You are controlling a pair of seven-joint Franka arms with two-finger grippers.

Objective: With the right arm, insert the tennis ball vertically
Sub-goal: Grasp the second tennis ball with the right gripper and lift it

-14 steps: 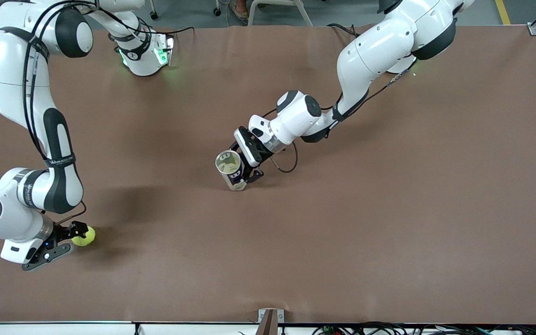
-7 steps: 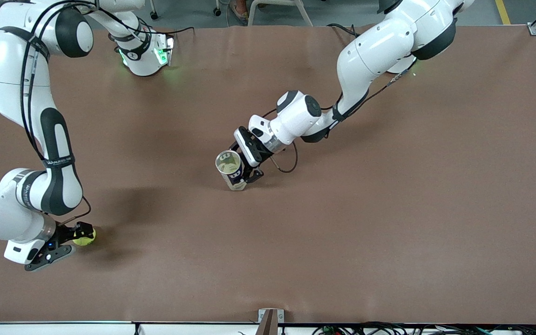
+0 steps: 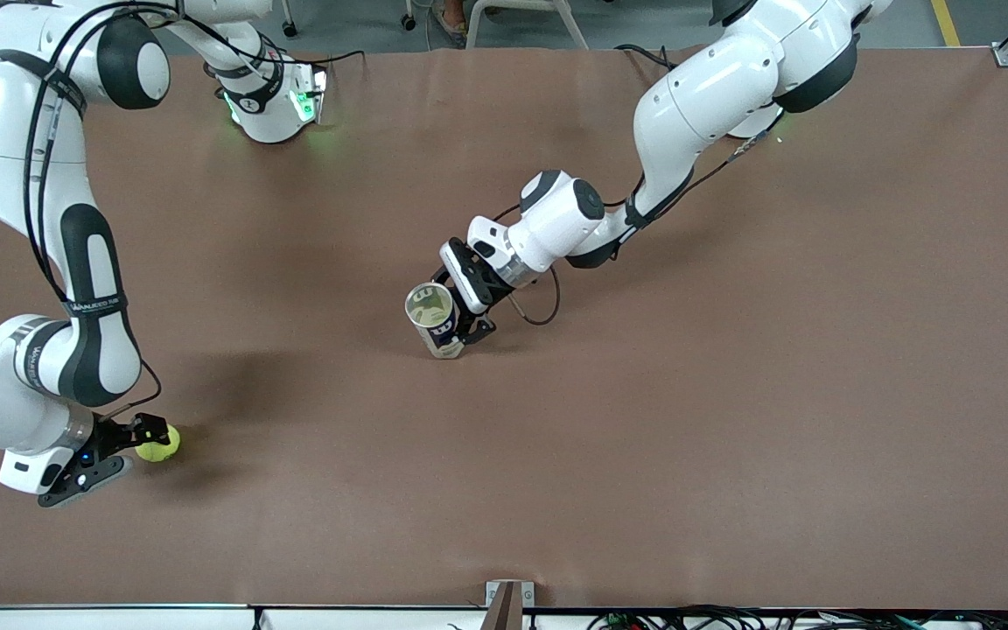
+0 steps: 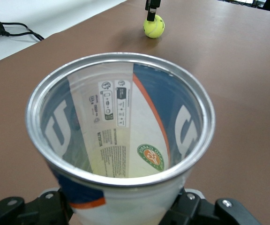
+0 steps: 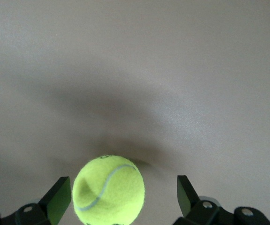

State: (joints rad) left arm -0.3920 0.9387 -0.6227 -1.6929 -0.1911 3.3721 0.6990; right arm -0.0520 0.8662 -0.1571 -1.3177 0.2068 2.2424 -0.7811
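The yellow-green tennis ball (image 3: pixel 159 444) lies on the brown table near the right arm's end. My right gripper (image 3: pixel 150 448) is low around it and open. In the right wrist view the tennis ball (image 5: pixel 109 190) sits between the two fingers, close to one finger (image 5: pixel 57 199) and with a gap to the other. My left gripper (image 3: pixel 450 325) is shut on an open-topped ball can (image 3: pixel 432 313) that stands upright at mid-table. The left wrist view looks down into the can (image 4: pixel 102 108), with the tennis ball (image 4: pixel 153 26) far off.
The brown table (image 3: pixel 731 394) is bare apart from the can and the ball. Its front edge has a small metal bracket (image 3: pixel 508 595). The right arm's base (image 3: pixel 272 105) stands at the table's back edge, with cables running along that arm.
The right arm's elbow and wrist have shifted slightly toward its end of the table. Its gripper stays open round the ball. The left arm and the can have not moved.
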